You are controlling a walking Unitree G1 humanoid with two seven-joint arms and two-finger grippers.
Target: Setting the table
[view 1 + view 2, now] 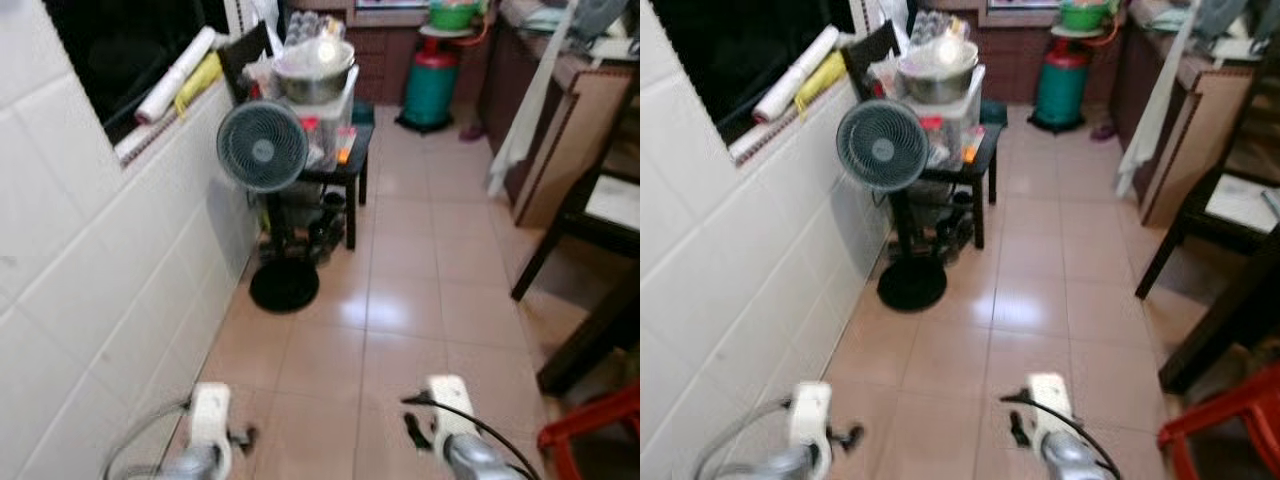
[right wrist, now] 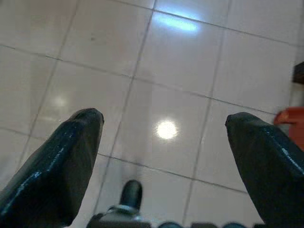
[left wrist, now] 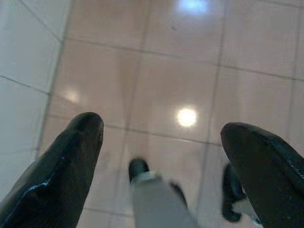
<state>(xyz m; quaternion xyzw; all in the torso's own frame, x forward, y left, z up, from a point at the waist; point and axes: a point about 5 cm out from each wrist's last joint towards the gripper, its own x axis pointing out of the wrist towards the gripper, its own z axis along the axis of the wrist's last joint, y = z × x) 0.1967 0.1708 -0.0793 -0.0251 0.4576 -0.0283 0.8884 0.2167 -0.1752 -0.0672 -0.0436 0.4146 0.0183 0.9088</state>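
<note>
Both arms hang low in front of me, the left arm (image 1: pixel 210 420) and the right arm (image 1: pixel 450 410) above the pinkish floor tiles. In the left wrist view my left gripper (image 3: pixel 161 128) is open, with bare tile between its black fingers (image 3: pixel 61 171). My right gripper (image 2: pixel 164 118) is open too, and holds nothing over the floor. A metal bowl (image 1: pixel 314 70) sits on clear plastic boxes on a small black side table (image 1: pixel 352 165) ahead to the left. A dark table leg (image 1: pixel 590 340) and a dark chair (image 1: pixel 590 215) stand at the right.
A standing fan (image 1: pixel 263 147) with a round black base (image 1: pixel 284 286) stands against the white tiled wall (image 1: pixel 90 300) on the left. A green gas cylinder (image 1: pixel 432 85) is at the far end. A red stool (image 1: pixel 590 430) is near right. A tiled corridor runs straight ahead.
</note>
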